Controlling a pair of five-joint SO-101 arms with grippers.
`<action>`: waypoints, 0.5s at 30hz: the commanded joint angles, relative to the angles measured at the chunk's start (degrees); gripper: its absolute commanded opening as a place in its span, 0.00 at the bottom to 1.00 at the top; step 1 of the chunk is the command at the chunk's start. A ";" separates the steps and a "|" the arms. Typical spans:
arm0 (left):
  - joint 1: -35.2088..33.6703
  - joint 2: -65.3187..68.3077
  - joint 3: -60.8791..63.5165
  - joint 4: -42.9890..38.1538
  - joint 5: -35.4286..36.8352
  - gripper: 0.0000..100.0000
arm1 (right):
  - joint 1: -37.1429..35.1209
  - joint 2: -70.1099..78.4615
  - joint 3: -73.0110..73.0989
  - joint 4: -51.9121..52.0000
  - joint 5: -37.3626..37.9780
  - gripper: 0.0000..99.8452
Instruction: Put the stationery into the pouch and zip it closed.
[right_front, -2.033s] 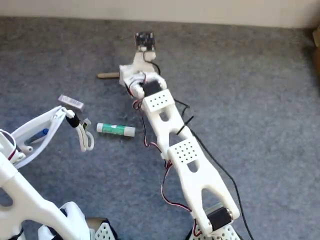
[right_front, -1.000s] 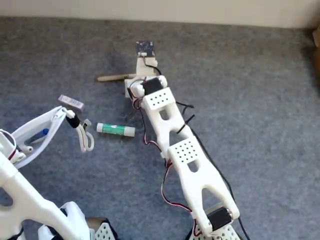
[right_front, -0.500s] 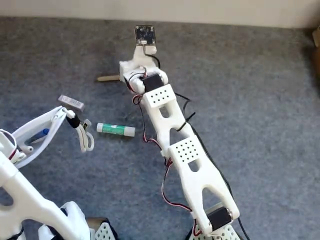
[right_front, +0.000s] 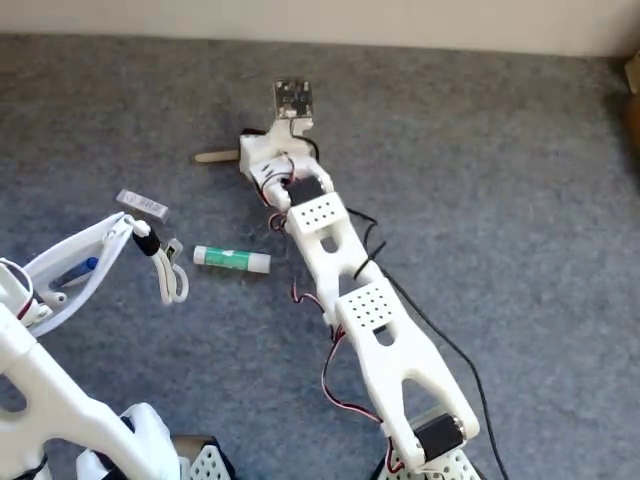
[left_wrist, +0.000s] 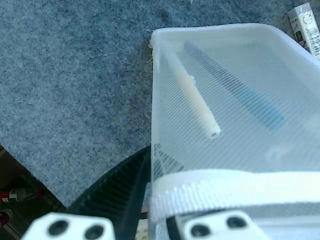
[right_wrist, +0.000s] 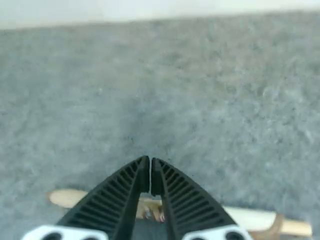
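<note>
Grey carpet underfoot; pale wall strip along far edge; soft even light

Translucent mesh-textured pouch — rough, matt carpet.

Translucent pouch holds pens; green glue stick lies nearby.

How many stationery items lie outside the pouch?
3: wooden stick at the right gripper, eraser beside the pouch, glue stick between the arms. The arms may hide more.
</note>
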 joint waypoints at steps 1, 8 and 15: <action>0.57 1.01 1.89 0.09 0.53 0.01 | 0.75 -0.84 -0.57 2.33 0.00 0.01; 0.66 1.01 1.89 0.09 0.53 0.01 | -0.40 -3.21 -5.23 25.45 0.00 0.01; 0.57 1.01 1.89 0.09 0.53 0.01 | -1.27 -9.54 -7.34 39.78 0.00 0.01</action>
